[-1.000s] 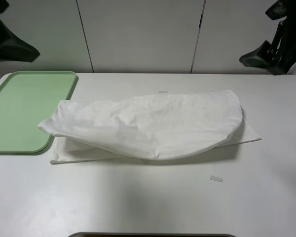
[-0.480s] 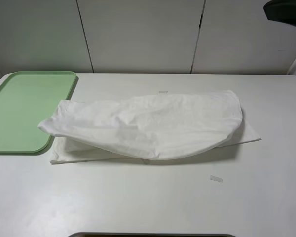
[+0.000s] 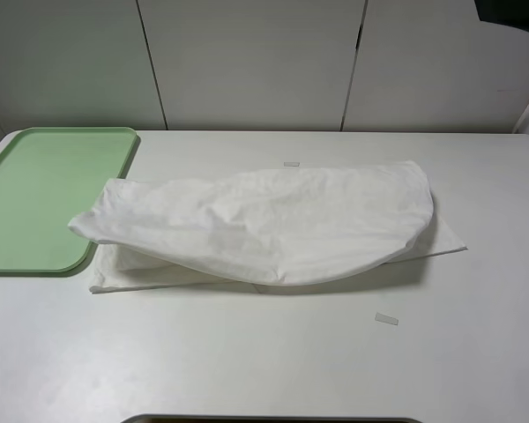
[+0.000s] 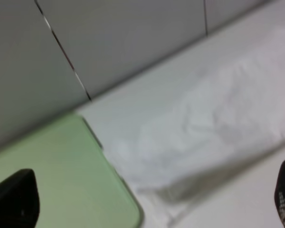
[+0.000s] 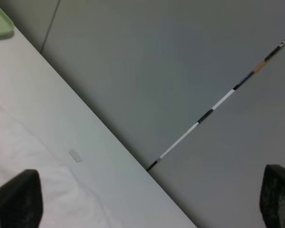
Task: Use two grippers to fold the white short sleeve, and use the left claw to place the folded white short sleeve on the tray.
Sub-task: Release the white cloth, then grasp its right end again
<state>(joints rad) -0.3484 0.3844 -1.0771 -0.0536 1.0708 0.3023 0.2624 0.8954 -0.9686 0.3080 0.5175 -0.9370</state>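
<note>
White short sleeve (image 3: pixel 264 225) lies folded lengthwise on the table (image 3: pixel 247 352), one end overlapping the tray (image 3: pixel 35 194) rim — left gripper (image 4: pixel 150 197) and right gripper (image 5: pixel 146 197) both spread wide, empty.

Left arm: the black jointed left arm showed as two dark shapes at the upper left edge of the high view a second ago. It had left that view half a second ago and is out of it now.
Right arm: the black jointed right arm (image 3: pixel 514 9) filled the upper right corner a second ago, then shrank to a dark cap. Now only a thin dark sliver shows.
Wall: the white wall panels (image 3: pixel 62 62) at upper left are now uncovered.
</note>
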